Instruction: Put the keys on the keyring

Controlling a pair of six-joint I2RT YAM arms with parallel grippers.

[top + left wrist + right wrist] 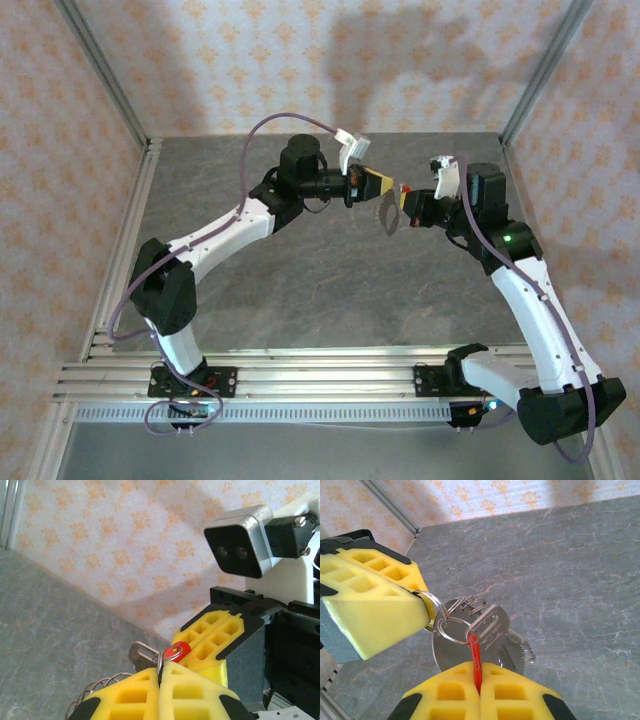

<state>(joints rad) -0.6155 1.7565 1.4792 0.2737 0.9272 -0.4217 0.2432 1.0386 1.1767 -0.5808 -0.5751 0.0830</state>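
The keys I can make out are a red-headed key (476, 655) and a bigger silver key (492, 626). My right gripper (479, 686) is shut on the red key, edge-on between its yellow fingers. The keyring (451, 630) is a thin silver wire ring with a round metal tag (445, 652) hanging from it. My left gripper (161, 672) is shut on the ring's wire. The red head (177, 651) sits right at the ring, and the wire looks to pass through its hole. In the top view both grippers (380, 184) (405, 200) meet tip to tip above the table, the bunch (386, 215) hanging below.
The grey stone-patterned table (300, 290) lies well below the grippers. Aluminium frame posts (100, 70) and patterned walls close in the back and sides. A slotted rail (300, 375) runs along the near edge by the arm bases.
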